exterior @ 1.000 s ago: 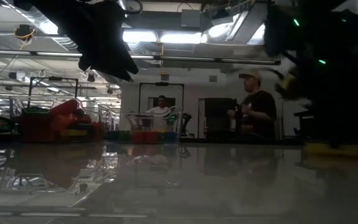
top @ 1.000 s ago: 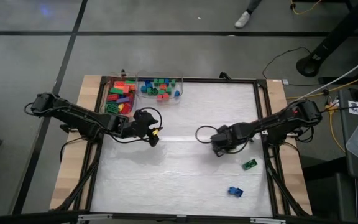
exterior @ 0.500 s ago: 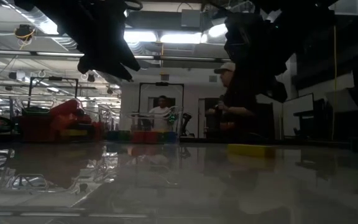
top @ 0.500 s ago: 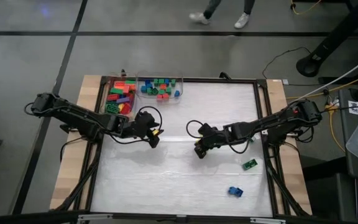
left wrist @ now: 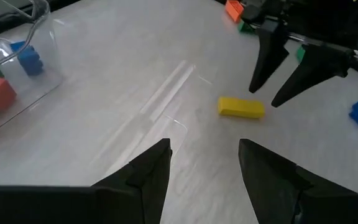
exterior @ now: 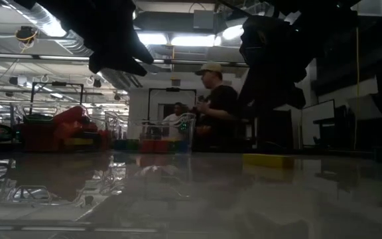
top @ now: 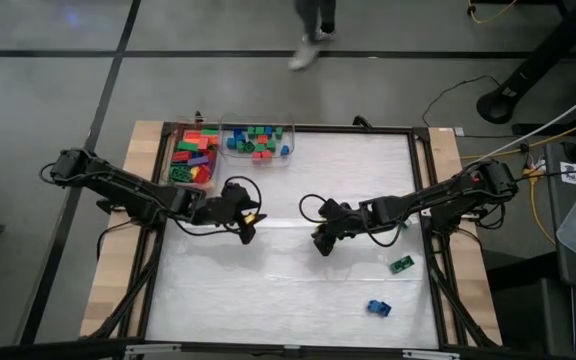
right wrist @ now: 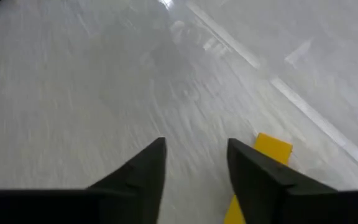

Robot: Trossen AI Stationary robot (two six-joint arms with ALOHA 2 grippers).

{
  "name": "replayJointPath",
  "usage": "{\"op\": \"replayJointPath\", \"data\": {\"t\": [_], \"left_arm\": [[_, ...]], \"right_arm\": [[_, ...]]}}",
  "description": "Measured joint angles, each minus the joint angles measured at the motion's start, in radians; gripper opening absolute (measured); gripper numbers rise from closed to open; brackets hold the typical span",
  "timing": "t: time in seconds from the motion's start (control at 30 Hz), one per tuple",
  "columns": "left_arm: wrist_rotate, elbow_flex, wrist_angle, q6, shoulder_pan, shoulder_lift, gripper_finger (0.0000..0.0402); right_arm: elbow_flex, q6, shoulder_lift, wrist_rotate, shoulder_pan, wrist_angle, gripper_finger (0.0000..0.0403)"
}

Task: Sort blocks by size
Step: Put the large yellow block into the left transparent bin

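Spread fingers marked the right gripper (top: 319, 244), which hung low over the middle of the white table (top: 268, 300) with nothing between its jaws. Just beneath and beside its fingertips lay a long yellow block (left wrist: 241, 107), flat on the surface and touching neither finger; in the right wrist view the same block (right wrist: 260, 168) showed partly behind one of that gripper's fingers. Across a short gap, the left gripper (top: 247, 226) faced it, also parted and empty, looking straight at the block.

Farther out, a green block (top: 401, 264) and a blue block (top: 378, 307) sat loose near the table's right edge, well apart from both arms. At the far left corner stood two clear bins: one bin (top: 193, 158) heaped with longer red, green, yellow and purple pieces, the other bin (top: 258, 143) holding short blue, green and red ones. A person (exterior: 214, 103) stood in the room beyond the table.

Judging by this, most of the sorting seemed done, and the step in hand was the yellow block, lying unheld between the two arms. The next move would call for one gripper to settle its fingers astride the block's narrow sides, close on it, and carry it to the bin of long pieces.
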Motion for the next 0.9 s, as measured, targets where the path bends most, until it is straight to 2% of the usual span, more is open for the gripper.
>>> {"op": "replayJointPath", "data": {"t": [0.13, 0.27, 0.47, 0.7, 0.9], "left_arm": [[0.0, 0.0, -0.003, 0.002, -0.003, 0.0, 0.0178], [0.0, 0.0, -0.004, 0.04, -0.003, 0.0, 0.0178], [0.0, 0.0, -0.008, 0.045, -0.003, 0.0, 0.0178], [0.0, 0.0, -0.006, 0.045, -0.003, 0.0, 0.0178], [-0.001, 0.0, -0.006, 0.045, -0.002, 0.0, 0.0178]], "right_arm": [[0.0, 0.012, 0.01, -0.007, 0.0, -0.008, 0.0224], [0.0, 0.013, 0.046, -0.008, 0.0, -0.033, 0.0245], [-0.001, 0.039, 0.093, -0.009, 0.0, -0.112, 0.0234], [-0.001, 0.054, 0.106, 0.026, 0.0, -0.122, 0.0214], [0.0, 0.057, 0.166, 0.025, 0.0, -0.105, 0.0205]]}}
